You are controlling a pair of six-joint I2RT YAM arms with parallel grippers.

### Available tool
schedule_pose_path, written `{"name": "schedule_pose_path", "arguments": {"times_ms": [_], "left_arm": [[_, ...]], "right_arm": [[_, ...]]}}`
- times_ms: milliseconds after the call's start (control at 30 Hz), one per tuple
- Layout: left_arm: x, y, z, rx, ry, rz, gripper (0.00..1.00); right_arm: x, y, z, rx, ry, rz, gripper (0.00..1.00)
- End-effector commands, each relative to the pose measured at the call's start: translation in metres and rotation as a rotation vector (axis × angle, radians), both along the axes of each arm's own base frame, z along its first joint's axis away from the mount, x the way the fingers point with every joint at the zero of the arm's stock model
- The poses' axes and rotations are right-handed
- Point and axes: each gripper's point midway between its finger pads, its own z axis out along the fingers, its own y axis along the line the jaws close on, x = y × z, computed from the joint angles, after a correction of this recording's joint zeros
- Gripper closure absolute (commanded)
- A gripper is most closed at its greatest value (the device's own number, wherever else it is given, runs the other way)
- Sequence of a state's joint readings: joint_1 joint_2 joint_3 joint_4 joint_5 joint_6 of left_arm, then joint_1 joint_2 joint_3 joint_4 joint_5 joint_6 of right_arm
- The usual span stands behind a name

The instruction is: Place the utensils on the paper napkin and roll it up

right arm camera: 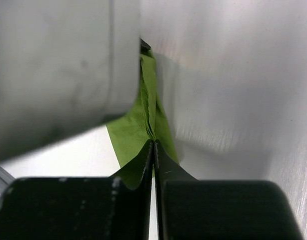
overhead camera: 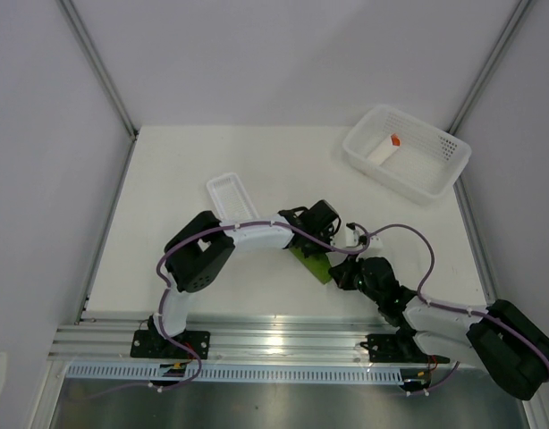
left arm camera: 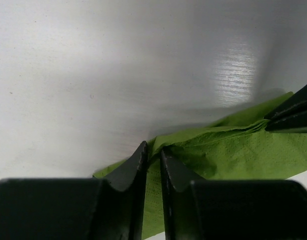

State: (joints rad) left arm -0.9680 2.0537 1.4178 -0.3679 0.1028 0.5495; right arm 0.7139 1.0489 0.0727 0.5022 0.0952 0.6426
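The olive-green paper napkin (overhead camera: 312,263) lies crumpled on the table between my two grippers. A raised fold of the napkin (left arm camera: 243,150) runs up between the tips of my left gripper (left arm camera: 153,150), whose jaws stand a narrow slit apart and nip that fold. My right gripper (right arm camera: 154,142) is shut tight on a crease of the napkin (right arm camera: 133,131) at its other end. Its dark fingers (left arm camera: 293,114) show at the right edge of the left wrist view. In the top view the left gripper (overhead camera: 321,234) and right gripper (overhead camera: 340,268) are close together. The utensils are hidden.
A narrow white tray (overhead camera: 231,196) lies on the table left of the left gripper. At the back right stands a white basket (overhead camera: 435,174) that holds a white piece with an orange tip (overhead camera: 385,148). The left arm's pale body (right arm camera: 58,75) fills the right wrist view's upper left.
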Motion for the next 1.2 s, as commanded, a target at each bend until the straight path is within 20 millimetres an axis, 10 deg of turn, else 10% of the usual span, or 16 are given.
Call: {"name": "schedule_pose_path", "arguments": {"times_ms": [0, 233, 733, 1167], "left_arm": [[-0.001, 0.001, -0.001, 0.01, 0.021, 0.011, 0.8], [0.002, -0.003, 0.031, -0.043, -0.006, 0.024, 0.52], [0.008, 0.017, 0.079, -0.132, 0.039, 0.127, 0.39], [-0.014, 0.037, 0.026, -0.045, 0.174, 0.132, 0.46]], "right_arm": [[0.017, 0.001, 0.019, 0.041, -0.035, -0.083, 0.99], [0.009, -0.008, -0.001, 0.046, 0.072, -0.156, 1.0], [0.005, -0.01, -0.006, 0.064, 0.146, -0.211, 1.0], [-0.019, 0.009, -0.007, 0.153, 0.216, -0.212, 1.0]]}}
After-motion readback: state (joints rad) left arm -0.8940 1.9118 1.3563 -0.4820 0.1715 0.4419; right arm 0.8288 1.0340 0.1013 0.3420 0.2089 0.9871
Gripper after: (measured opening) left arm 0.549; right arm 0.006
